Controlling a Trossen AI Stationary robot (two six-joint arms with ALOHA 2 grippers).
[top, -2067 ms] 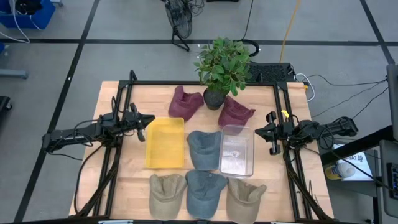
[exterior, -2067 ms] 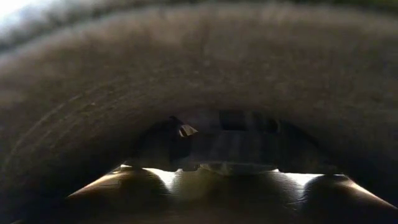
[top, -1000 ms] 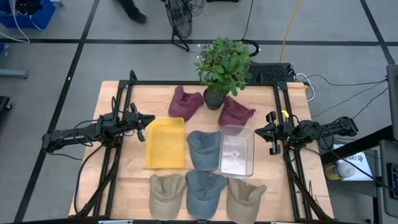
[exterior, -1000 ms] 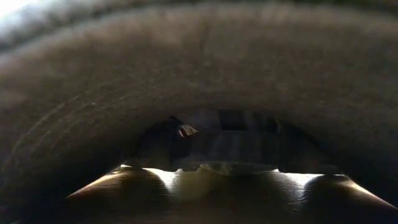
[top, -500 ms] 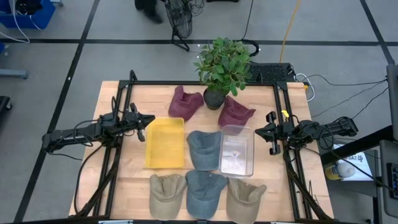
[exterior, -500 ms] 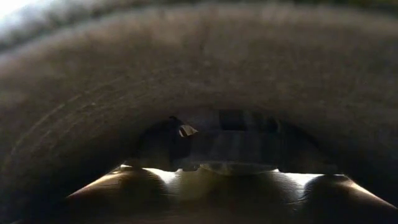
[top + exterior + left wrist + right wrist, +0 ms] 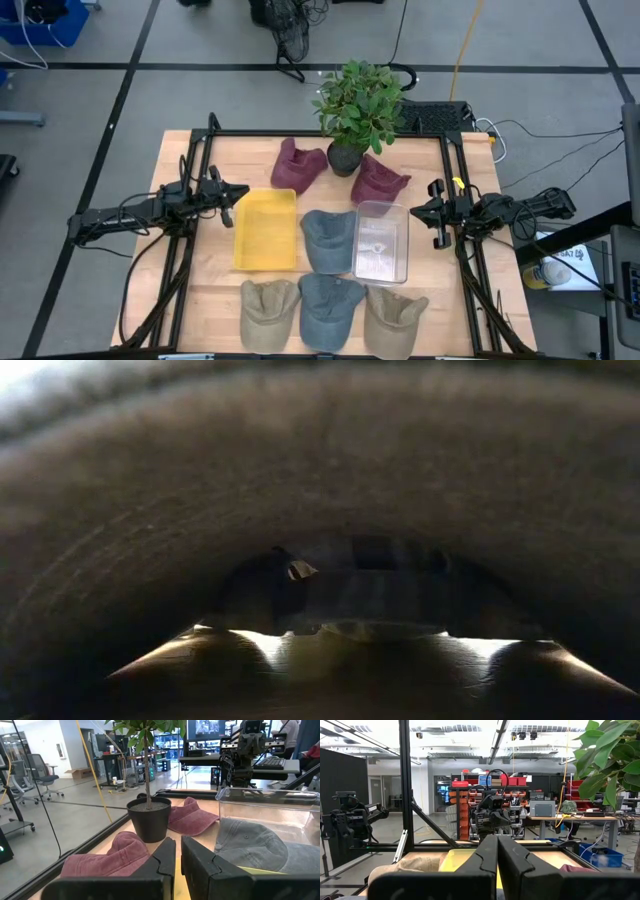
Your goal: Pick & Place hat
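Softly slumped fabric hats (image 7: 329, 243), clear plastic bin (image 7: 381, 241) — both arms' jaws pressed together.

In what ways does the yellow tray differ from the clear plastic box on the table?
The yellow tray is opaque and bright yellow, while the clear plastic box is see-through, so the wood shows through its floor. The tray lies left of the middle grey hat, nearer the left arm; the box lies right of that hat, nearer the right arm. The tray looks slightly wider than the box. Both are rectangular, lie lengthwise the same way, and hold no hat.
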